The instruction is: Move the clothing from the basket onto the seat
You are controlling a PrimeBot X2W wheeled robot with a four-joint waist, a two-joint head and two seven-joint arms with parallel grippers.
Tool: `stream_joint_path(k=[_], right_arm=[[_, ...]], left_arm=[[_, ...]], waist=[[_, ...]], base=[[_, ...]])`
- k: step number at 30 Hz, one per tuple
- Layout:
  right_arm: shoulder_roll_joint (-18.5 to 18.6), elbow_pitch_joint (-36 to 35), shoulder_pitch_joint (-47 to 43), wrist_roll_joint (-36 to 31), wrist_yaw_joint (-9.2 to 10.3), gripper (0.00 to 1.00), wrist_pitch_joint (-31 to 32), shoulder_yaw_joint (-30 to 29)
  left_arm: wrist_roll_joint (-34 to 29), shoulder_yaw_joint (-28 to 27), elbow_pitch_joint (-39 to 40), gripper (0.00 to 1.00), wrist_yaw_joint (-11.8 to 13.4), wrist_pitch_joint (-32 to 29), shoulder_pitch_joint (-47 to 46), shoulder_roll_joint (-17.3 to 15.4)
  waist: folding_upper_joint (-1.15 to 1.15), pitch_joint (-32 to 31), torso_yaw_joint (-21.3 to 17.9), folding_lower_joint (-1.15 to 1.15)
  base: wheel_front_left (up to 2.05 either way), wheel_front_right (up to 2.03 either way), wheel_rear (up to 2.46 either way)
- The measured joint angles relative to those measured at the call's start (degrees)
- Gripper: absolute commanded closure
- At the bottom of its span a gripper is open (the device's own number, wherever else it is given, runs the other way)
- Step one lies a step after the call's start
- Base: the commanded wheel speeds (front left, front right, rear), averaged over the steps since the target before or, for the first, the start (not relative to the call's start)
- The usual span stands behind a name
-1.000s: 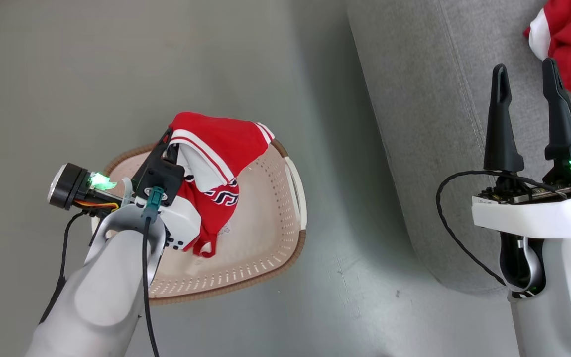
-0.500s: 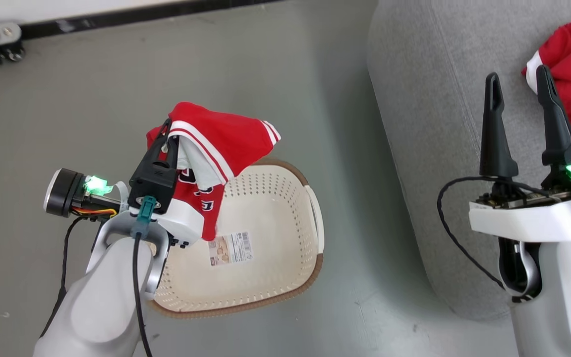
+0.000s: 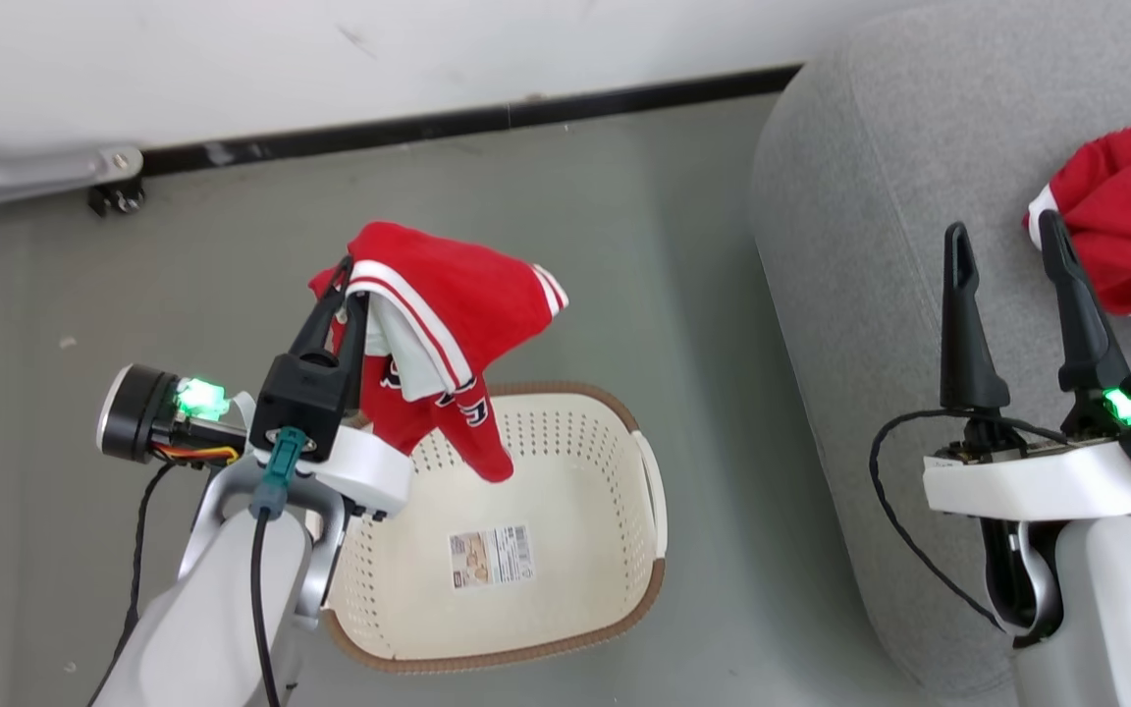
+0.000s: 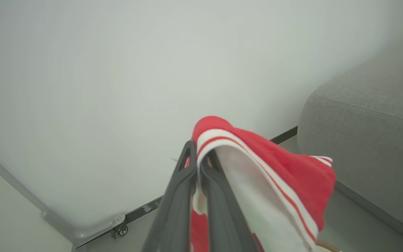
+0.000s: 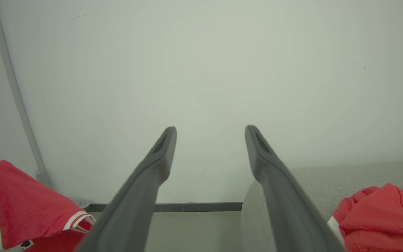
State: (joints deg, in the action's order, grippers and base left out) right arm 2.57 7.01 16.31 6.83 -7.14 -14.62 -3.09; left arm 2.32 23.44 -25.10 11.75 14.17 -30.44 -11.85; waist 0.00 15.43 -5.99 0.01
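My left gripper is shut on a piece of red clothing with white panels and striped trim, which hangs from its fingers above the far left rim of the basket. In the left wrist view the fingers pinch the striped hem of that garment. The cream basket stands on the floor below, a label sticker showing on its bare bottom. A second red garment lies on the grey seat at the right. My right gripper stands open over the seat, nothing between its fingers.
A white wall with a dark baseboard runs along the back. A grey metal bracket with a small castor sits at the far left. Grey floor lies between the basket and the seat.
The head camera has tilted up, bringing the wall and baseboard into view. My left gripper has lifted the red garment clear of the basket. The right gripper stays open.
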Motion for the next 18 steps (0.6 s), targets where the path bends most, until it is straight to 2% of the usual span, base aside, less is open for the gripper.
stream_joint_path(k=[4,10,18], right_arm=[[0.0,0.5,-1.3,-0.2,0.00,0.00,0.0,0.0],[0.6,1.0,-3.6,-0.4,0.00,0.00,0.6,0.5],[3.2,1.1,-4.9,-1.3,0.00,0.00,2.8,4.5]], left_arm=[[0.7,0.2,1.6,1.00,-0.4,0.0,1.4,0.0],[1.1,1.3,3.4,1.00,-2.3,0.0,3.5,-0.6],[1.1,3.3,6.1,1.00,-5.3,0.0,4.7,-1.5]], waist=[[0.00,-2.3,0.5,0.00],[0.00,-6.1,1.3,0.00],[0.00,-10.0,2.0,0.00]], base=[[0.00,0.00,0.00],[0.00,0.00,0.00],[0.00,0.00,0.00]])
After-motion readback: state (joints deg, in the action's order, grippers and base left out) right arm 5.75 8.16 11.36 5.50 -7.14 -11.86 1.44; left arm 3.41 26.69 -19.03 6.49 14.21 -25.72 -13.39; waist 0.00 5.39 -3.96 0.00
